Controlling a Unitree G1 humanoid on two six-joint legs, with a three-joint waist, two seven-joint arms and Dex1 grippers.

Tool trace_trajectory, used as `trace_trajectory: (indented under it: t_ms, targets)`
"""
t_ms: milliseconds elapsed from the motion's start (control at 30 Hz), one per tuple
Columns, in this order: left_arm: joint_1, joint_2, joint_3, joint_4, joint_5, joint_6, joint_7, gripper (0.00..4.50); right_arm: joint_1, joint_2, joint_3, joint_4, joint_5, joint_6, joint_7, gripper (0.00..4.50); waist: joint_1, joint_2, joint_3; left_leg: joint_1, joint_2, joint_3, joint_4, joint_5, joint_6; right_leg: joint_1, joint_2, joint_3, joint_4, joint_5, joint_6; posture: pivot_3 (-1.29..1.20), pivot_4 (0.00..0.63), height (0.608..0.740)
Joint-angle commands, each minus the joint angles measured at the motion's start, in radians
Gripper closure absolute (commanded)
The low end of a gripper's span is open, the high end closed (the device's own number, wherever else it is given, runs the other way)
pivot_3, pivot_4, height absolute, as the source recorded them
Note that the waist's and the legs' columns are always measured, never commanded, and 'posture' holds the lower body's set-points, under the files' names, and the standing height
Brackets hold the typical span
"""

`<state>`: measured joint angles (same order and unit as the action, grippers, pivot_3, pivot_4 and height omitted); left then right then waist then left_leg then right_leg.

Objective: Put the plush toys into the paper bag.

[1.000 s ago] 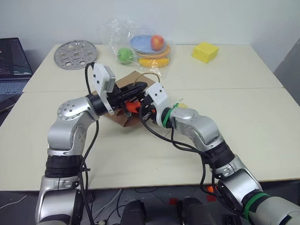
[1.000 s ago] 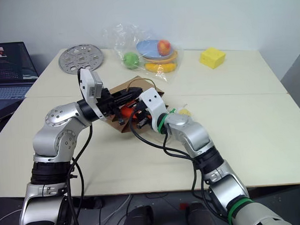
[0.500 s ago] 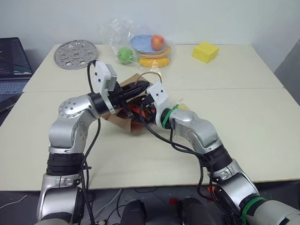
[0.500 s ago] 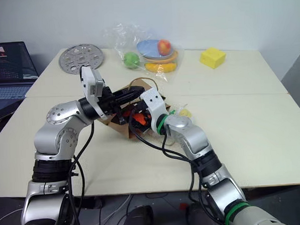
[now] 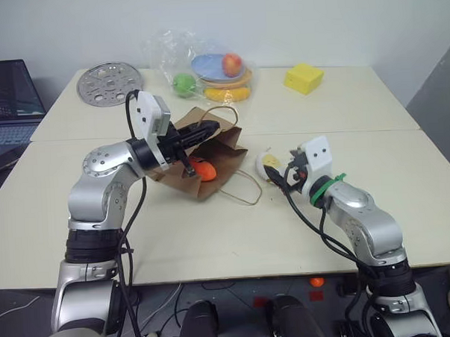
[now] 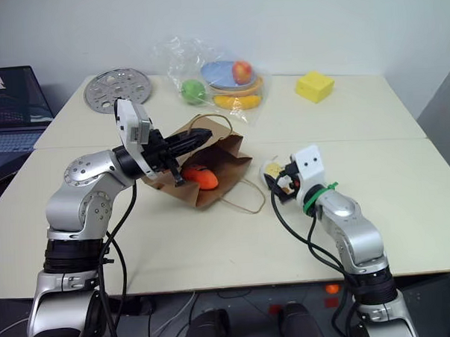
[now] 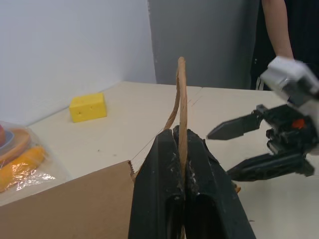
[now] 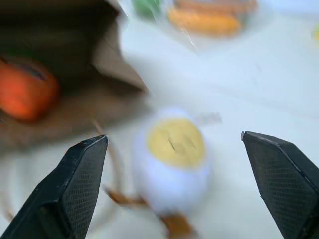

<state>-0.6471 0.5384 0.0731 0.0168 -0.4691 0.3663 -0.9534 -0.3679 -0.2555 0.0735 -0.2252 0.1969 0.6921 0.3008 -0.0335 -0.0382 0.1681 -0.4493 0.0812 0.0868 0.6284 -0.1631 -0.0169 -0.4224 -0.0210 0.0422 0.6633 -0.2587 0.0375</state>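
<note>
A pale cream surface (image 5: 405, 198), seemingly two tables pushed together, fills the room's middle; a plain white wall (image 5: 301, 20) stands behind. An open laptop (image 5: 5, 100) sits at the left; the floor below looks dark grey.

Left tool (image 7: 183, 172) pinched on cord handle (image 7: 180, 99) of paper bag (image 7: 65, 204); right tool (image 7: 234, 152) spread wide nearby; yellow block (image 7: 88, 106) beyond

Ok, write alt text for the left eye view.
The left hand holds the paper bag open by its handle, the orange carrot toy inside. The open right hand faces the white egg toy lying on the table.
</note>
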Motion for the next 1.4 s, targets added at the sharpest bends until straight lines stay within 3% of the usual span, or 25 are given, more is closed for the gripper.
trace_trajectory:
  t_ms: [33,200,267,333,600,667,767,1033,1400]
  targets:
    - [-0.016,0.014,0.013,-0.013,-0.005,-0.012,-0.009,4.50,-0.032,0.034,0.009,0.021,0.008,-0.014,0.001,0.03,-0.001,0.000,0.000,0.000,0.000,0.000,0.000,0.000,0.000,0.000,0.000,0.000,0.000,0.001,0.001,0.00,0.150,0.740]
    - [-0.016,0.019,0.014,-0.024,-0.006,-0.007,-0.004,4.50,-0.041,0.073,0.004,0.072,0.007,-0.006,-0.006,0.03,0.002,0.000,0.000,-0.001,0.000,-0.001,0.000,0.000,0.000,0.000,0.001,0.000,-0.001,0.002,0.006,0.00,0.150,0.740]
    - [-0.013,0.022,0.016,-0.027,-0.007,-0.006,-0.002,4.50,-0.039,0.070,0.005,0.081,-0.004,-0.014,-0.007,0.41,0.004,0.000,0.000,-0.002,0.000,-0.001,0.000,0.000,0.000,0.000,0.000,0.000,-0.001,0.002,0.006,0.00,0.150,0.740]
    - [-0.012,0.025,0.018,-0.030,-0.009,-0.004,0.000,4.50,-0.035,0.066,0.001,0.091,-0.007,-0.025,-0.003,0.95,0.004,0.000,0.000,-0.002,-0.001,-0.001,0.000,0.000,0.000,0.000,0.000,0.000,-0.001,0.002,0.006,0.00,0.150,0.740]
    - [-0.015,0.029,0.017,-0.032,-0.009,-0.003,0.002,4.50,-0.012,0.010,0.013,0.087,-0.024,-0.073,0.053,3.99,0.004,0.000,0.000,-0.001,0.000,-0.001,0.000,0.000,0.000,0.000,0.000,0.000,-0.001,0.002,0.006,0.00,0.150,0.740]
    - [-0.018,0.028,0.016,-0.027,-0.008,-0.004,0.000,4.50,-0.021,-0.008,0.009,0.057,0.001,-0.087,0.100,4.46,0.004,0.000,0.000,-0.001,0.000,-0.001,0.000,0.000,0.000,0.000,0.000,0.000,-0.001,0.002,0.006,0.00,0.150,0.740]
    - [-0.025,0.026,0.012,-0.023,-0.008,-0.006,-0.004,4.50,-0.044,-0.045,0.027,-0.018,0.065,-0.060,0.208,4.46,0.004,0.000,0.000,-0.002,0.000,-0.001,0.000,0.000,0.000,0.000,0.000,0.000,-0.001,0.002,0.006,0.00,0.150,0.740]
    - [-0.038,0.016,-0.001,-0.007,-0.001,-0.019,-0.014,4.50,-0.153,-0.035,0.086,-0.038,0.112,0.014,0.271,4.46,0.003,0.000,0.000,-0.001,0.000,-0.001,0.000,0.000,0.000,0.000,0.001,-0.001,0.000,0.002,0.006,0.00,0.150,0.740]
    - [-0.045,0.004,-0.014,-0.019,-0.011,-0.011,-0.035,4.50,-0.352,0.117,0.123,0.353,0.016,-0.213,0.228,4.46,0.003,0.000,0.000,-0.001,0.000,-0.001,0.000,0.000,0.000,0.000,0.001,-0.001,0.000,0.002,0.006,0.00,0.150,0.740]
